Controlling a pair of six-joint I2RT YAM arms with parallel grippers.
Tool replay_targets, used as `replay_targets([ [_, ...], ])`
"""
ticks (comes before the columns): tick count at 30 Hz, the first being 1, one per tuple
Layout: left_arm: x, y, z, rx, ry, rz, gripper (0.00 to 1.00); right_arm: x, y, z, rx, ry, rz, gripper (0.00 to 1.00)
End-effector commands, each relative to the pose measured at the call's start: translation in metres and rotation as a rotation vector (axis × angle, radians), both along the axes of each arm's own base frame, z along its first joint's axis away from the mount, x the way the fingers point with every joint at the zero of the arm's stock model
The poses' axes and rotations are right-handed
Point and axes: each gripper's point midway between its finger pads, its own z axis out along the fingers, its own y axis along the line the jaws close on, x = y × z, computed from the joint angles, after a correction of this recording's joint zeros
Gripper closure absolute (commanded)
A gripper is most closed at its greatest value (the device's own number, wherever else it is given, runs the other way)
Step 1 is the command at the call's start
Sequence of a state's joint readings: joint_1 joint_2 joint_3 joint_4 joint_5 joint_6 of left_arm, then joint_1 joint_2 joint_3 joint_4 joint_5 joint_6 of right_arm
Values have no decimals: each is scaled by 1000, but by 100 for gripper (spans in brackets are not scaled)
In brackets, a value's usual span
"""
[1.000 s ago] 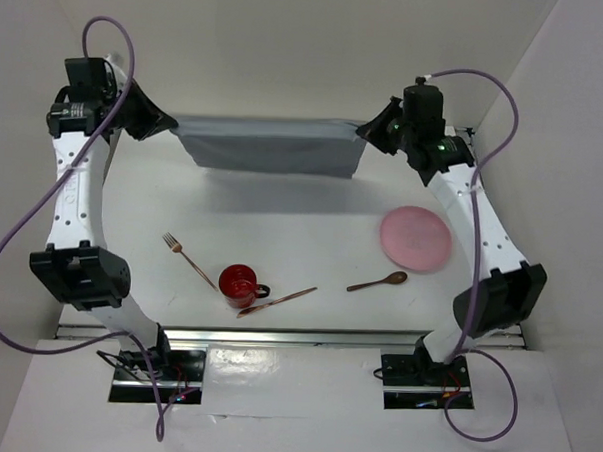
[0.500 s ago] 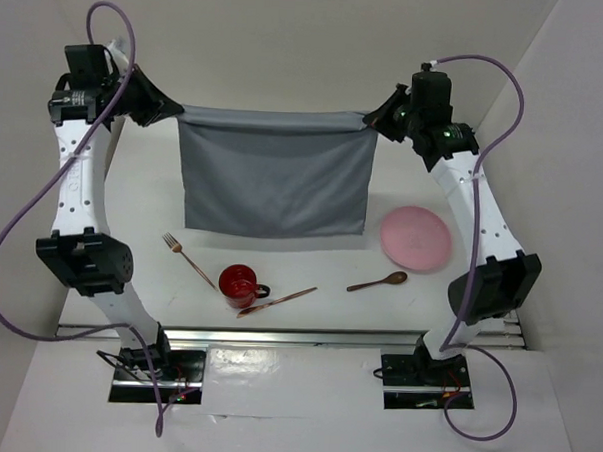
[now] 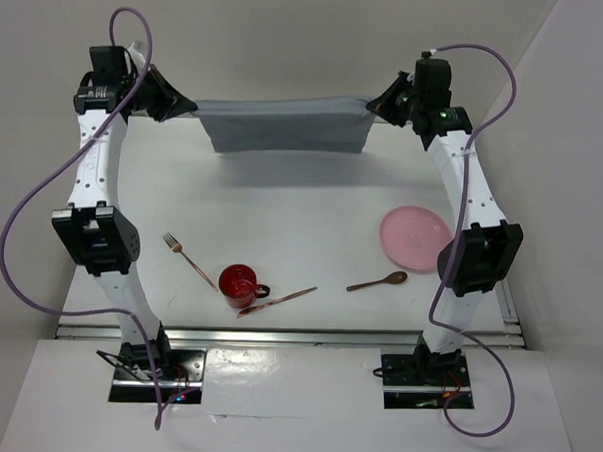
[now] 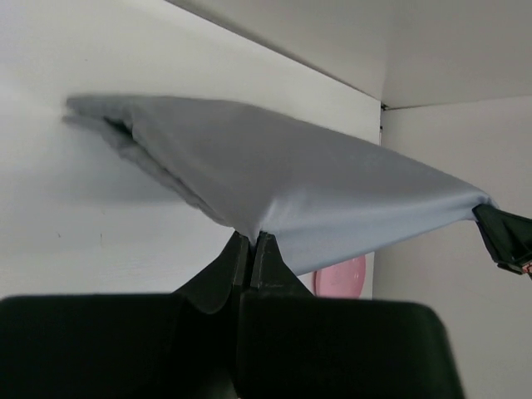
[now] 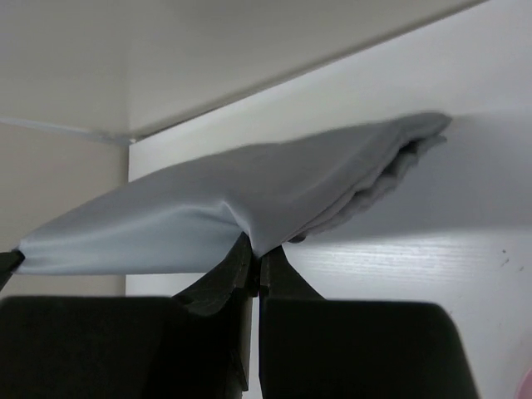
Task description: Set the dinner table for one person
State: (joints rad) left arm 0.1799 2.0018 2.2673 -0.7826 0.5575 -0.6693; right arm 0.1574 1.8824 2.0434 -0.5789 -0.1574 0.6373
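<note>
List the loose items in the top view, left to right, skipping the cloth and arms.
Copper-coloured metal fork → round red mug → slim copper-coloured utensil beside the mug → brown wooden spoon → round pink plate.

I am looking down through the top external camera, sitting high above and behind the arm bases, facing forward and taking in the whole dinner table (image 3: 302, 211) from far off. The left wrist camera is sitting close behind the left gripper (image 4: 252, 240), facing rightward along the grey placemat (image 4: 291, 179). The right wrist camera is sitting equally close behind the right gripper (image 5: 256, 252), facing leftward along that same cloth. All three views are sharing the placemat; the top and left wrist views are also sharing the pink plate (image 4: 341, 276).
</note>
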Motion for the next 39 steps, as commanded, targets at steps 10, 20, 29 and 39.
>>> replay_targets([
  [10, -122, 0, -113, 51, 230, 38, 65, -115, -10, -129, 18, 233, 0, 80],
  [20, -137, 25, -122, 222, 281, 125, 13, -180, 1, -172, -161, 348, 59, 10],
  [29, -108, -41, -219, 262, 469, -15, 100, -122, 38, -244, -223, 500, 146, 100],
  [39, -145, -58, -303, 323, 687, -71, 100, -158, 33, -301, -214, 619, 136, 100],
])
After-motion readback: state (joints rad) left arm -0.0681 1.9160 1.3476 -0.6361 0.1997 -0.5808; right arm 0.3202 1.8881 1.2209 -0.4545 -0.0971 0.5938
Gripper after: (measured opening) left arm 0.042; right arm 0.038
